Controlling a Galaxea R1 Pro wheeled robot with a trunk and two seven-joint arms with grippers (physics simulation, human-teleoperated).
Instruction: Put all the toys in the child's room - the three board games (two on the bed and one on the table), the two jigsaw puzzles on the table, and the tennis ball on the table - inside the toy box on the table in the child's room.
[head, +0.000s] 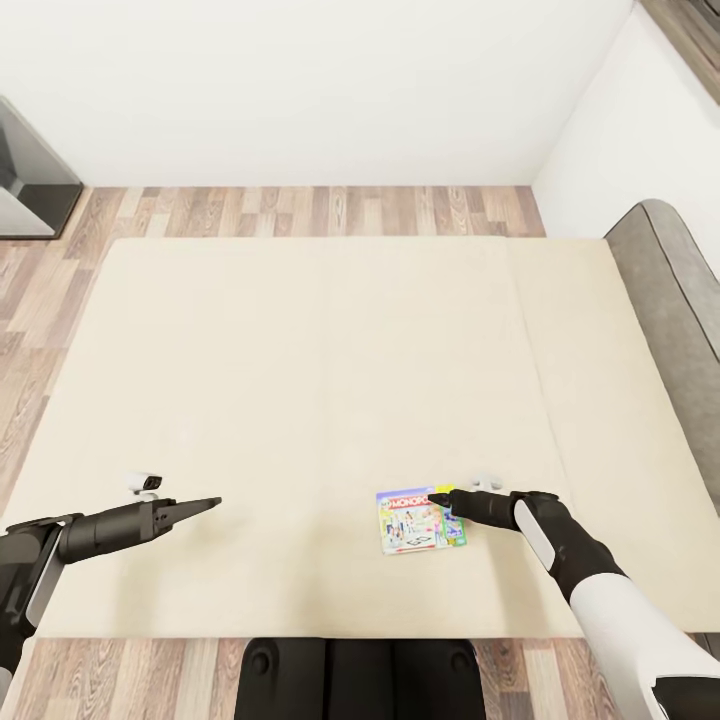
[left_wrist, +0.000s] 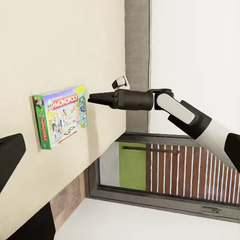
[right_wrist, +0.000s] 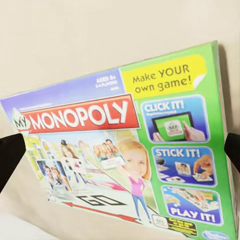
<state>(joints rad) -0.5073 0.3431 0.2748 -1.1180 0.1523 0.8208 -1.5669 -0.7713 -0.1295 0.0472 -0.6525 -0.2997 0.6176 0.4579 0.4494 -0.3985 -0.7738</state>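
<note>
The right gripper (head: 440, 499) hangs over the near right part of the bed (head: 300, 380), its tip above the right edge of the board game (head: 421, 520). In the right wrist view the two fingertips (right_wrist: 11, 157) appear as dark shapes at opposite edges of the frame, with the box lid spanning the whole gap between them; contact with the box cannot be confirmed. The fingers are cut off by the frame edges, so their full shape is not visible.

The board game is a Monopoly box with a green and blue lid, lying flat on the bed near its front edge. In the head view its right edge is partly covered by the right gripper.

The left gripper (head: 205, 503) extends over the near left part of the bed, well apart from the board game. Its jaws look drawn together to a point in the head view, and it holds nothing.

The bed surface is plain cream. A grey padded headboard (head: 670, 300) runs along its right side. Wood-plank floor (head: 300, 210) surrounds the bed, with white walls (head: 300, 80) beyond. A dark piece of furniture (head: 30, 180), cut off at the left edge, cannot be identified.
</note>
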